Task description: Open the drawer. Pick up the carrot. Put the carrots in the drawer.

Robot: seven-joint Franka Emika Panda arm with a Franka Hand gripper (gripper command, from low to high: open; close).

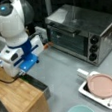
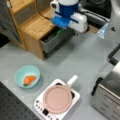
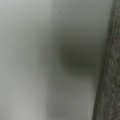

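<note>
Front views show the tool (image 2: 60,29) over the open drawer (image 2: 53,40); its spread unclear.

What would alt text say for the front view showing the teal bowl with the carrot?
The robot's end effector hangs over the open grey drawer of a bamboo-topped cabinet. The carrot lies in a teal bowl at lower left, beside a pink pan on a white cooker.

My wrist hangs over the open drawer (image 2: 51,41), blocking its mouth from above. Grey table (image 2: 82,62) between cabinet (image 2: 35,27) and oven (image 1: 79,32) lies free. Bowl (image 2: 27,76) and pan (image 2: 57,98) crowd one end, I think.
</note>
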